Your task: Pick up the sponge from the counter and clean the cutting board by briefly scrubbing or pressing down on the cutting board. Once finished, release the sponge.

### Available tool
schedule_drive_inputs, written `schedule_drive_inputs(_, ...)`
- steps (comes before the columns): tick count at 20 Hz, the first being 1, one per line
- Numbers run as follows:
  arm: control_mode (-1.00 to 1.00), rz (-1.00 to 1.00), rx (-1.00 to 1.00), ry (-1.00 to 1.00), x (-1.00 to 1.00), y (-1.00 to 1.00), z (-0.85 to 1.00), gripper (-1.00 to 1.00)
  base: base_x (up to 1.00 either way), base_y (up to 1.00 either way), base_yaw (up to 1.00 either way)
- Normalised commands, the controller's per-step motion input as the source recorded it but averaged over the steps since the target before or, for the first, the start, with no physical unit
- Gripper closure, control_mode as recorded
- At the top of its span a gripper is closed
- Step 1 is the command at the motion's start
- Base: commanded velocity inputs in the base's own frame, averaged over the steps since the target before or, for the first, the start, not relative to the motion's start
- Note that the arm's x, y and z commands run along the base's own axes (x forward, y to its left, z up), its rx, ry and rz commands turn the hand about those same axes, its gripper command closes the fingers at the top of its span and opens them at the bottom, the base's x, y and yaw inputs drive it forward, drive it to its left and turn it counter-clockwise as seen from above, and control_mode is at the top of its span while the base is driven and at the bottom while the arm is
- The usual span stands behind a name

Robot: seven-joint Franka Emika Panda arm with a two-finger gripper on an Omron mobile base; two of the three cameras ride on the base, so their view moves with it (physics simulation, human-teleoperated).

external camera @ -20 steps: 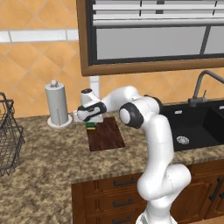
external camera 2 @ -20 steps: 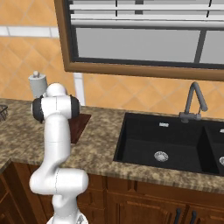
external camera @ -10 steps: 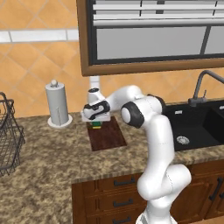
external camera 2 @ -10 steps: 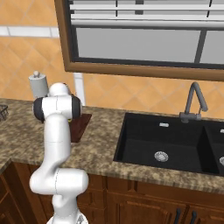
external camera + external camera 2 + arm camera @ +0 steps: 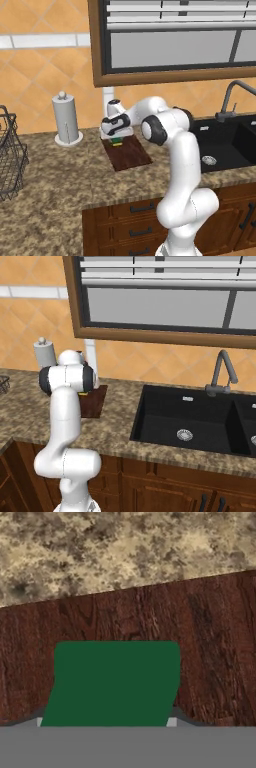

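Note:
In the left base view the green and yellow sponge point(image 5: 117, 142) sits between my gripper's point(image 5: 116, 137) fingers, which are shut on it at the far end of the dark reddish-brown cutting board point(image 5: 128, 153). Whether the sponge touches the wood or hangs just above it I cannot tell. Seen from the hand, the sponge's green top point(image 5: 115, 682) lies over the grained cutting board point(image 5: 210, 637), with the speckled counter point(image 5: 125, 547) beyond the board's edge. From the right base camera my own arm hides the hand, and a strip of the cutting board point(image 5: 95, 403) shows beside it.
A paper towel holder point(image 5: 66, 120) stands on the counter left of the board by the wall. A wire basket point(image 5: 10, 160) sits at the far left. To the right lie the black sink point(image 5: 225, 142) and its faucet point(image 5: 232, 97). Open granite lies in front of the board.
My gripper has carried the sponge to the right, from the board's far left corner to over its far end. It stayed shut on the sponge.

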Motion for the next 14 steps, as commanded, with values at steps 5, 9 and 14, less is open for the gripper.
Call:
schedule_drive_inputs(5,-1.00,0.16,-0.12,-0.01,-0.51,-0.33,-0.06,1.00,0.00,0.00,0.00)
schedule_drive_inputs(9,-1.00,0.12,0.00,0.00,-0.39,-0.01,-0.33,1.00,0.00,0.00,0.00)
schedule_drive_inputs(14,-1.00,0.05,0.07,-0.13,-0.94,-0.03,-0.45,1.00,0.00,0.00,0.00)
